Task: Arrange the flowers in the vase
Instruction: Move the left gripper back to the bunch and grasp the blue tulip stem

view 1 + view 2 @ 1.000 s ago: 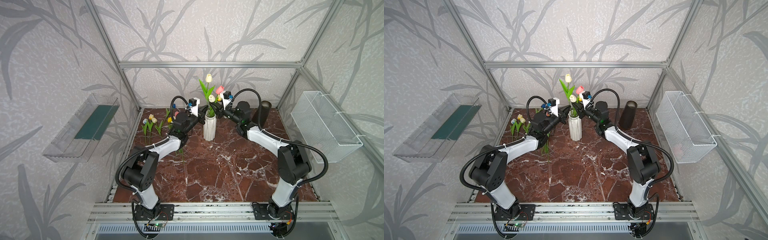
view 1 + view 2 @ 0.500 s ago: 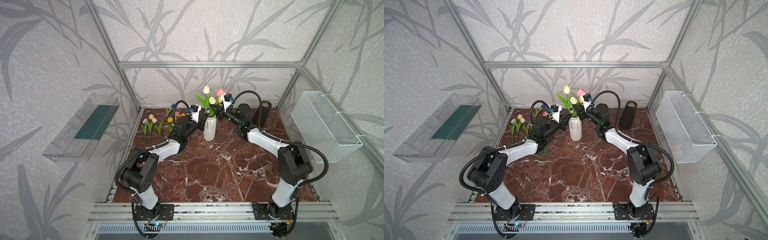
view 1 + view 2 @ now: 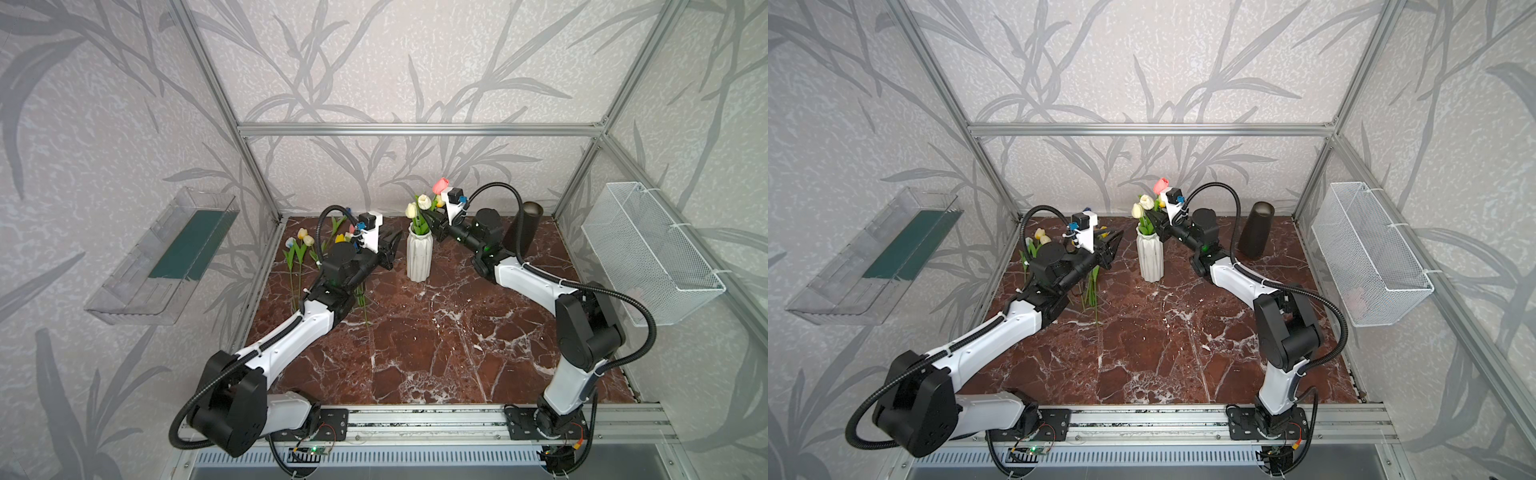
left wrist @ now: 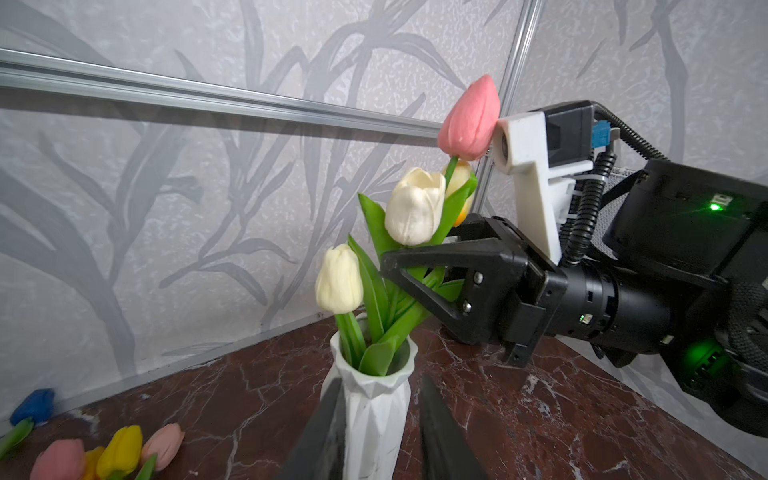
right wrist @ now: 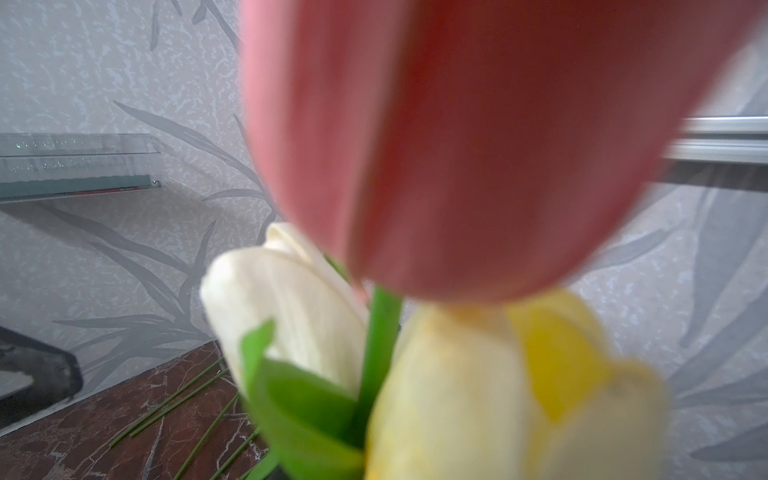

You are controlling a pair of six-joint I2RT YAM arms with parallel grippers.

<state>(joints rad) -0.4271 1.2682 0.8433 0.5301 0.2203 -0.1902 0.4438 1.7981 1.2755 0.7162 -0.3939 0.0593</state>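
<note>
A white ribbed vase (image 3: 419, 257) (image 3: 1150, 259) (image 4: 370, 411) stands at the back middle of the marble table. It holds several flowers: two white tulips (image 4: 338, 278) (image 4: 415, 205), a pink one (image 4: 471, 118) (image 3: 440, 185) and a yellow one behind. My right gripper (image 3: 430, 220) (image 3: 1156, 218) (image 4: 415, 266) is shut on their stems and leaves just above the vase mouth; flower heads fill the right wrist view. My left gripper (image 3: 390, 245) (image 3: 1113, 245) (image 4: 380, 384) is open and empty, just left of the vase. More flowers (image 3: 303, 239) (image 3: 1040, 237) (image 4: 120, 449) lie at the back left.
A dark tapered cylinder (image 3: 525, 228) (image 3: 1256, 232) stands at the back right, behind my right arm. A white wire basket (image 3: 648, 249) hangs on the right wall. A clear shelf (image 3: 166, 253) hangs on the left wall. Loose stems (image 5: 183, 399) lie under my left arm.
My left gripper has opened and let go of a white tulip, which has dropped lower into the vase. That gripper has moved to the left. The right gripper has kept its hold.
</note>
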